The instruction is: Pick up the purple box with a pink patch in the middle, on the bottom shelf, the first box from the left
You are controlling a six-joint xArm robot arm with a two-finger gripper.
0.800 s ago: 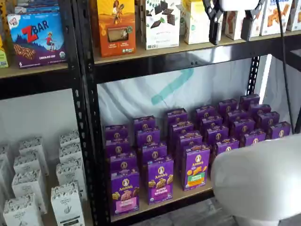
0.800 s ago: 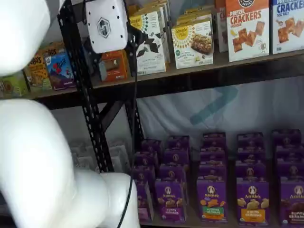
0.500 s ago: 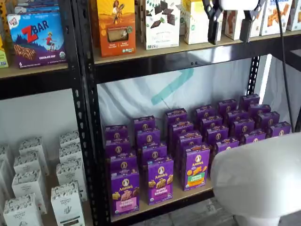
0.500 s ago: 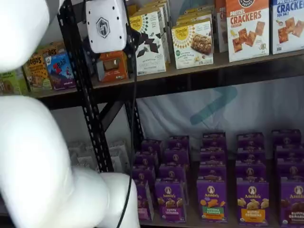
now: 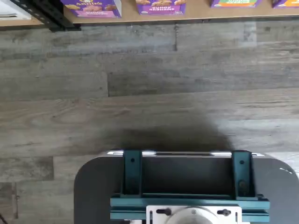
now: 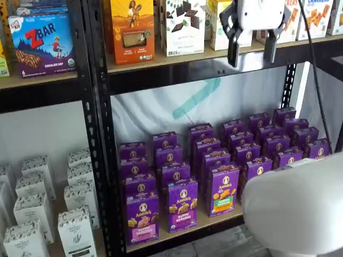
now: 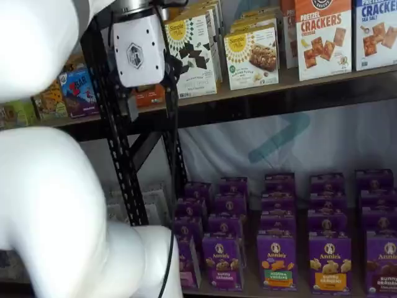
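1. The claw (image 6: 251, 52) hangs high in a shelf view, its white body level with the upper board; its two black fingers (image 6: 233, 52) point downward with a plain wide gap between them, and nothing is held.

2. The purple box (image 6: 142, 218) — an upright Annie's carton with a pink band across its front — stands far below the claw and off to its left in that view, at the front left corner of the bottom shelf (image 6: 209, 222); it is well apart from the fingers.

3. Just beside it on the right stands a second purple carton (image 6: 183, 204), and next along a carton with a green-and-orange label (image 6: 223, 190); this one lies almost straight beneath the claw, though far down.

4. Behind the claw, on the upper board, stand light boxes; an orange box (image 6: 132, 29) is to the left of it.

5. In the other shelf view the claw's white body (image 7: 137, 49) shows against the black upright (image 7: 118, 155); the fingers cannot be made out there.

6. In the wrist view the pink-banded carton (image 5: 92, 6) shows only by its lower edge, beyond grey wooden floor (image 5: 140, 93) — far from the dark mount with teal brackets (image 5: 187, 186).
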